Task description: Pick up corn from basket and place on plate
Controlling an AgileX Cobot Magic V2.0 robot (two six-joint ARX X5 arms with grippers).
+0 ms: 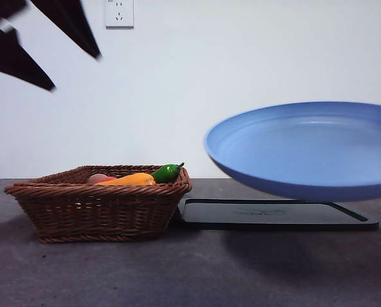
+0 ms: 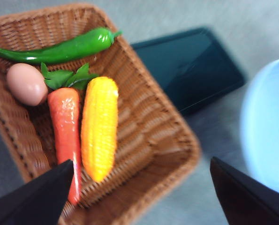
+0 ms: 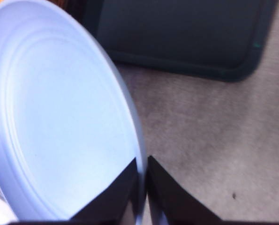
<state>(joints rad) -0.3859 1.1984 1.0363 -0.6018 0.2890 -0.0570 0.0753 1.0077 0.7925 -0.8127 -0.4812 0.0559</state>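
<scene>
Corn [image 2: 100, 127] lying in the basket [image 2: 144, 126], touching a carrot [image 2: 65, 133], with an egg [image 2: 26, 83] beside the carrot's leaves and a green pepper [image 2: 66, 48] along the far wall. Left gripper [image 2: 141, 192] hovering above the basket, jaws spread wide, holding nothing. Plate [image 1: 308, 150] lifted and tilted above a black tray [image 1: 273, 214], well clear of the table [image 1: 190, 275]. Right gripper [image 3: 142, 187] clamped narrow on the plate's rim.
</scene>
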